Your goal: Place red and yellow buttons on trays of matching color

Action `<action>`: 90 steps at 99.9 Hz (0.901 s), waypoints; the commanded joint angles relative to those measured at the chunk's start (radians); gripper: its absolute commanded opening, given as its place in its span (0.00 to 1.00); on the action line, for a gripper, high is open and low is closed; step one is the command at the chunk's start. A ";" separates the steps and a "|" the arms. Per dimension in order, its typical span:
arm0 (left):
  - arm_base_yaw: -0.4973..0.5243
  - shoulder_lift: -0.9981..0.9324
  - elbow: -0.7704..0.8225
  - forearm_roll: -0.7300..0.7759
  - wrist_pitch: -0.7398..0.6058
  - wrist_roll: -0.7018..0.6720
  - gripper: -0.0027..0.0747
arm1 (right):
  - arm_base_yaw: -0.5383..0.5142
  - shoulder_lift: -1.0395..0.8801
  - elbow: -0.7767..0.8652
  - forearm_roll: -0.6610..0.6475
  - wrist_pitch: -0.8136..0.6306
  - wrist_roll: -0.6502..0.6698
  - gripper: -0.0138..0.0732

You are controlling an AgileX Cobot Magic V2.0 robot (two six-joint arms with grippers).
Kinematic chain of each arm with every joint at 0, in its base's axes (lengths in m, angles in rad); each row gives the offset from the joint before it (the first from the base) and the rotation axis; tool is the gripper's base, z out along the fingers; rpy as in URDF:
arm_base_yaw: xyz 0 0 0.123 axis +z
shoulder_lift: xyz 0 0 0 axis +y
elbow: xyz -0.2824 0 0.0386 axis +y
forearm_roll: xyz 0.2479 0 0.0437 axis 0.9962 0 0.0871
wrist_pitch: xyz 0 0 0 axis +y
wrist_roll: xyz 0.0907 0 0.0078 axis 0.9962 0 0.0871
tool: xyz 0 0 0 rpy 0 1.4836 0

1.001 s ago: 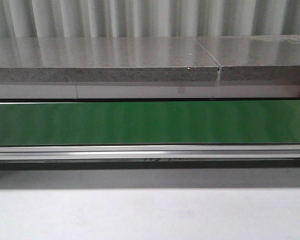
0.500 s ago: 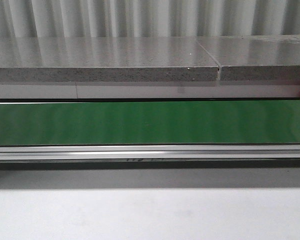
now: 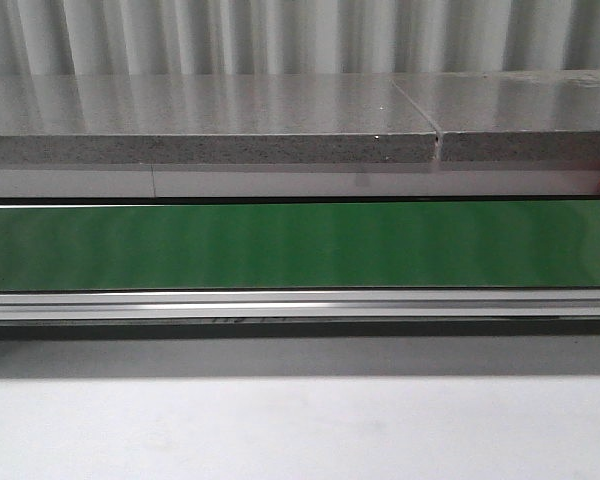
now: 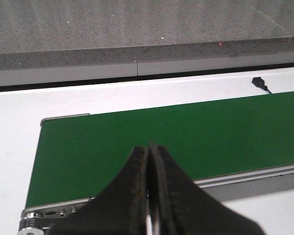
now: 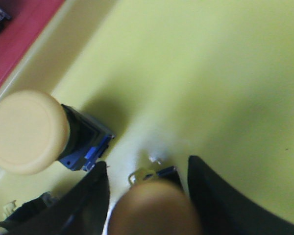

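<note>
The right gripper hangs close over the yellow tray, its two dark fingers spread apart with a yellow button standing between them; the button's rounded cap is blurred and very near the camera, and a gap shows on each side of it, so the fingers are parted around it rather than pressing it. A bit of its blue and metal base shows just past the cap, resting on the tray floor. Just beside the gripper, off one finger, a second yellow button lies tilted on the same tray, its pale round cap turned toward the camera and its dark body with blue parts pointing in toward the fingers. Beyond that button, past the tray's rim, is a strip of the red tray, with something dark at its far corner that is too blurred to name. The left gripper has its fingers pressed together, nothing between them, and hovers over the near edge of the green belt, whose rounded metal end lies off to one side. Past the belt are a white surface with a small black plug and a grey stone ledge. The front view shows only the belt and ledge, no arms.
</note>
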 commanded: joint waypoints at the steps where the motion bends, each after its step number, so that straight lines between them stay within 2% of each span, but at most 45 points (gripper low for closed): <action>1: -0.007 0.006 -0.027 -0.016 -0.070 0.002 0.01 | -0.002 -0.027 -0.023 0.000 -0.045 -0.011 0.70; 9: -0.007 0.006 -0.027 -0.016 -0.070 0.002 0.01 | -0.002 -0.027 -0.023 0.000 -0.047 -0.011 0.72; 35: -0.007 0.006 -0.027 -0.016 -0.070 0.002 0.01 | -0.002 -0.048 -0.023 0.000 -0.054 -0.011 0.72; 75: -0.007 0.006 -0.027 -0.016 -0.070 0.002 0.01 | 0.001 -0.236 -0.024 0.011 -0.051 -0.011 0.72; 90: -0.007 0.006 -0.027 -0.016 -0.070 0.002 0.01 | 0.079 -0.295 -0.037 0.023 -0.068 -0.011 0.72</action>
